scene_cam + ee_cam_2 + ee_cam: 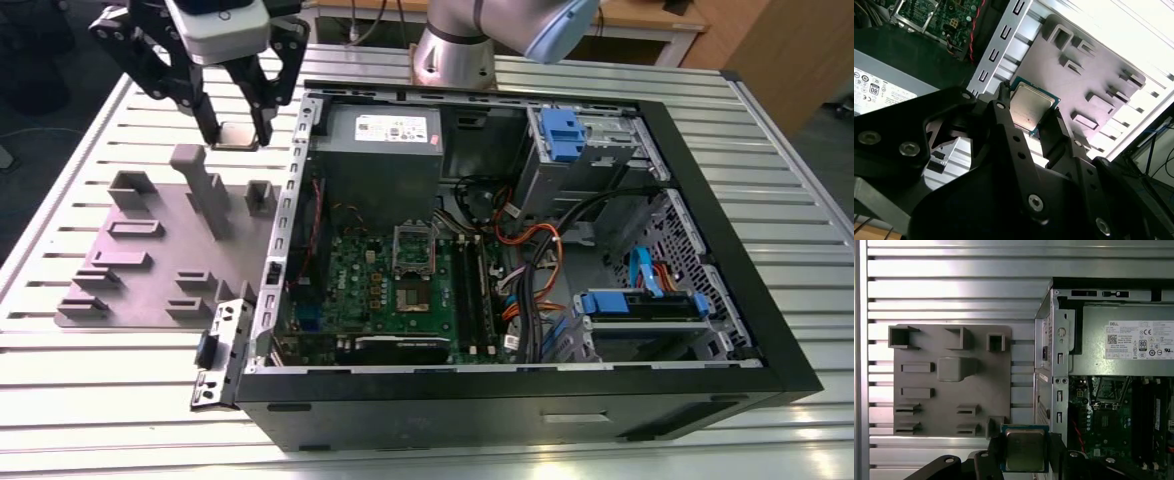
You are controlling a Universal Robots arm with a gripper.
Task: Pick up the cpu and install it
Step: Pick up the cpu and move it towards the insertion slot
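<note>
Gleaming square metal-lidded cpu (pixel 1025 450) (green-edged) in matte black tool (pixel 1025 444)

A white label (pixel 1139 340) with small black print and some round marks stands on the grey box (pixel 1089 357), just beside the green motherboard (pixel 1109 432). Its words are too small to tell.

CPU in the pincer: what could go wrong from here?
1. The pincer grips the cpu only by its edges, in mid-air; a jolt could tilt or drop it.
2. The case wall stands between it and the socket; a low path might clip it.
</note>
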